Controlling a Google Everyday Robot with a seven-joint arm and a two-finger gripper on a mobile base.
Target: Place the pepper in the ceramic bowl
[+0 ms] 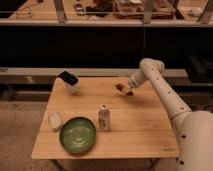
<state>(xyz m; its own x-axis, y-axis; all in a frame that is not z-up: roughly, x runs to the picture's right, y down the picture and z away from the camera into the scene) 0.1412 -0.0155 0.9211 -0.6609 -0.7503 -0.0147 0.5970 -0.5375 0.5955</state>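
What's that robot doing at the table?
The robot's arm is stretched over the far side of the wooden table, and its claw is shut on the little reddish pepper there. The pepper is meant to go in the green bowl, which sits empty near the front left of the table, next to a white bottle. So the pepper is grabbed but not yet carried over to the bowl.

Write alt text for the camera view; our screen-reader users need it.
The robot arm's gripper is shut on a small reddish-brown pepper near the far side of a wooden table; a round green glazed ceramic bowl sits near the front edge, beside a white upright bottle.
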